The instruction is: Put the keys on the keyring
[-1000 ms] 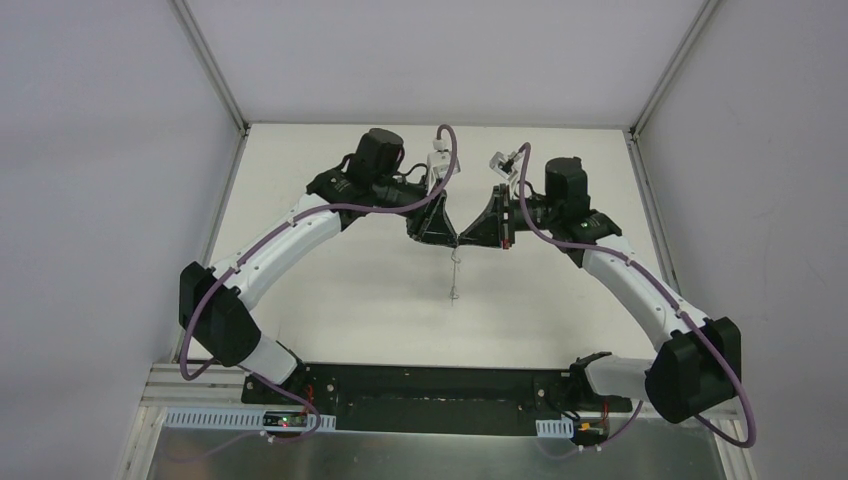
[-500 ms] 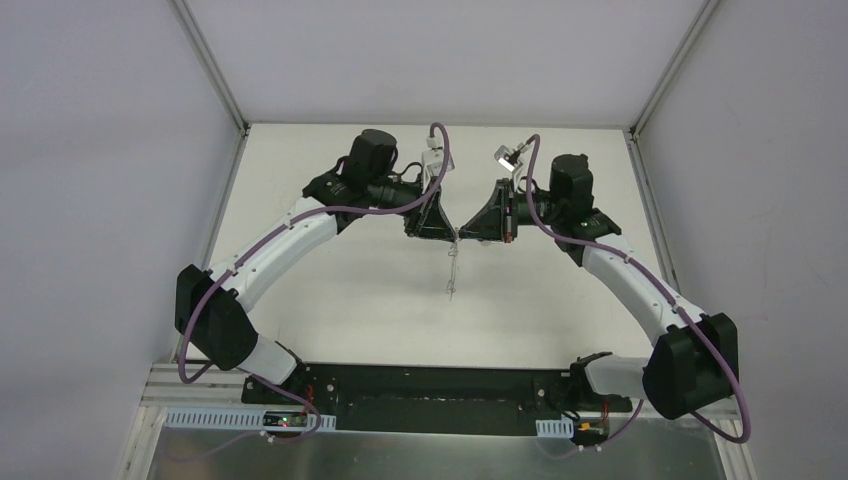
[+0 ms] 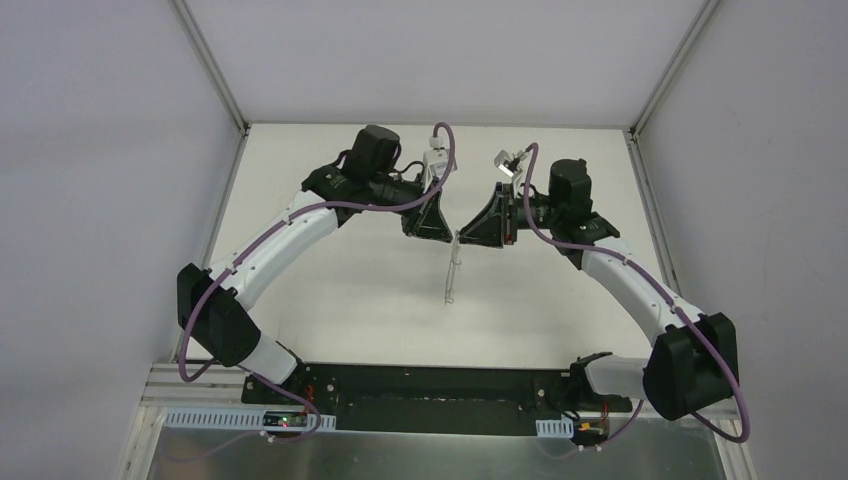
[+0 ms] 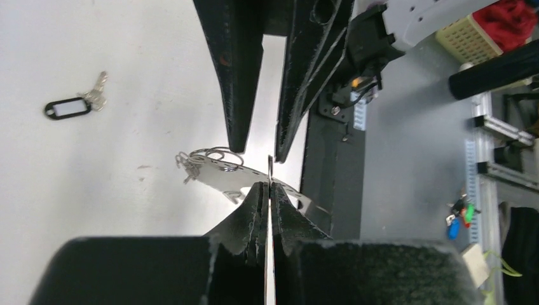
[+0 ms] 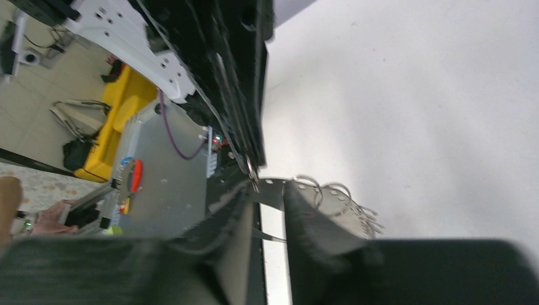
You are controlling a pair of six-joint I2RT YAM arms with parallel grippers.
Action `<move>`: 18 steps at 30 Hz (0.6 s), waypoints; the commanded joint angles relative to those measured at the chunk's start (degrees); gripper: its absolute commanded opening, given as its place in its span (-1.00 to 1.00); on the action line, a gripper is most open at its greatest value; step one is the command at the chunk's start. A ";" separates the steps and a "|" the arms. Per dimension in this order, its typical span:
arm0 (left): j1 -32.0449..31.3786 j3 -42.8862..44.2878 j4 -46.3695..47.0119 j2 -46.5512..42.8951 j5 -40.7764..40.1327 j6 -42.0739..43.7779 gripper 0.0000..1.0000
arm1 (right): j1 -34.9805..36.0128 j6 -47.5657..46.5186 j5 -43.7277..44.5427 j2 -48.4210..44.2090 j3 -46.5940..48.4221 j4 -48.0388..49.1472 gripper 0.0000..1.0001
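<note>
The keyring (image 4: 222,178) shows in the left wrist view as a curved grey metal band with small silvery rings strung on it. Overhead it hangs as a thin line (image 3: 452,275) between the two arms, above the table. My left gripper (image 4: 269,185) is shut on a thin ring at the keyring's top edge. Opposite it, my right gripper (image 4: 259,152) stands open, tips just short of the band. The right wrist view has the right gripper (image 5: 270,189) with a clear gap and the keyring (image 5: 330,202) across its tips. The black-framed tag with the silvery keys lies on the table, apart.
White table (image 3: 340,280) with walls on three sides and a metal rail at the near edge (image 3: 440,385). Small silvery keys (image 4: 95,96) lie attached to the black-framed tag. Beyond the table's near edge is grey floor with clutter (image 4: 457,213).
My left gripper has closed onto the keyring. My right gripper, shut before, has opened and drawn slightly back. The hanging keyring now tilts a little to the left.
</note>
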 commanded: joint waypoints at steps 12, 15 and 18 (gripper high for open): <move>-4.85 15.21 -28.83 4.37 -12.27 18.51 -1.00 | 3.23 -21.88 4.00 -2.01 4.99 -16.64 0.03; -5.01 15.56 -27.90 5.00 -11.19 16.15 -1.00 | 3.94 -21.93 3.91 -1.64 5.15 -16.66 -0.01; -5.02 15.48 -26.69 5.43 -9.27 14.24 -1.00 | 4.45 -21.97 3.74 -1.54 4.82 -16.46 -0.05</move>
